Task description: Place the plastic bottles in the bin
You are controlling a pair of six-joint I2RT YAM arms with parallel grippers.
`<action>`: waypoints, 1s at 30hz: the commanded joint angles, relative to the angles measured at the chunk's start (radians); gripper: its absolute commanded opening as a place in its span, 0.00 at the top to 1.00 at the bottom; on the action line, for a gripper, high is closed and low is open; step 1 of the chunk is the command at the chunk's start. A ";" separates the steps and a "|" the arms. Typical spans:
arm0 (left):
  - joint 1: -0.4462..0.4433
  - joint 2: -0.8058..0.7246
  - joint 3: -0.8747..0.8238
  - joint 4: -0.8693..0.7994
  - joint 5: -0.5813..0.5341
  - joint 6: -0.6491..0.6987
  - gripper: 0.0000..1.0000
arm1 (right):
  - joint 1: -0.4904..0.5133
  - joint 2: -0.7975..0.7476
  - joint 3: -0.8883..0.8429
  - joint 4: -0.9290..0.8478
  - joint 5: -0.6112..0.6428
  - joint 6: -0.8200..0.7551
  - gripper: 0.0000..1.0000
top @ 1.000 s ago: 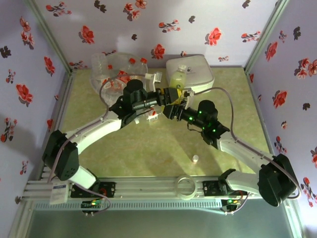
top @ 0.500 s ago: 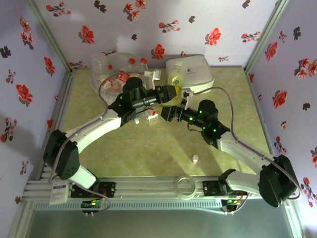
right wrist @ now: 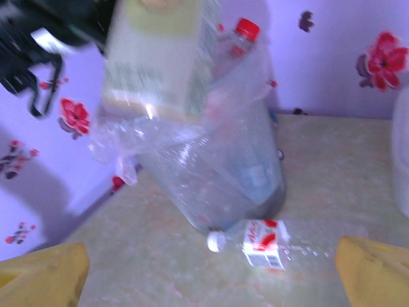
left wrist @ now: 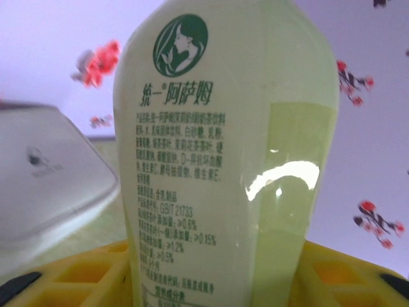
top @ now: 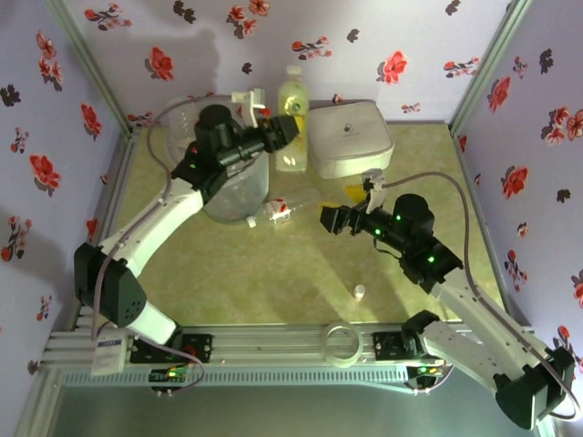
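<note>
Loose white cap [top: 359,291] sits nearest the bases on the mottled yellow-green table [top: 301,273], well apart from the rest.

Right gripper [top: 331,219] is high over mid-table with its jaws spread wide and nothing between them. The wrist view shows 1 yellow fingertip [right wrist: 39,275] in each bottom corner.

Just past it is 1 lying bottle [right wrist: 259,243]: clear crinkled plastic, white cap, red/white label. It lies on its side on the table, at the foot of the bin and outside it.

Bin [top: 228,196] is a round translucent bucket, wider at the rim, with a finely ribbed wall. A clear wrinkled bag liner [right wrist: 112,144] spills over its edge. 1 red-capped bottle [right wrist: 245,31] with a clear body pokes above the rim (the rest inside is too blurred to count).

Left gripper [top: 284,127] pinches the pale green bottle [top: 291,96] low on its body, with a yellow ribbed pad [left wrist: 83,275] on either side. The bottle is upright with its white cap up, held off the table at the bin's rim, on the side toward the white box. Cannot tell if it is over the opening. It is a smooth glossy cylinder with rounded shoulders, a milky green label, a dark green round logo of a woman's head, and small printed Chinese text.

White box [top: 351,137] is rounded-square, lidded, matte, just beside the bin. Behind is a lilac wall [top: 364,45] with red flowers.
</note>
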 commanded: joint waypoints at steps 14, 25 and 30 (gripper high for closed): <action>0.315 0.012 0.407 -0.911 -0.383 0.473 0.56 | -0.005 -0.041 -0.075 -0.174 0.118 -0.102 0.01; 0.321 0.068 0.370 -0.937 -0.435 0.526 0.41 | -0.005 -0.069 -0.087 -0.223 0.140 -0.107 0.01; 0.321 0.085 0.416 -0.952 -0.422 0.550 0.16 | -0.005 -0.055 -0.091 -0.213 0.134 -0.099 0.01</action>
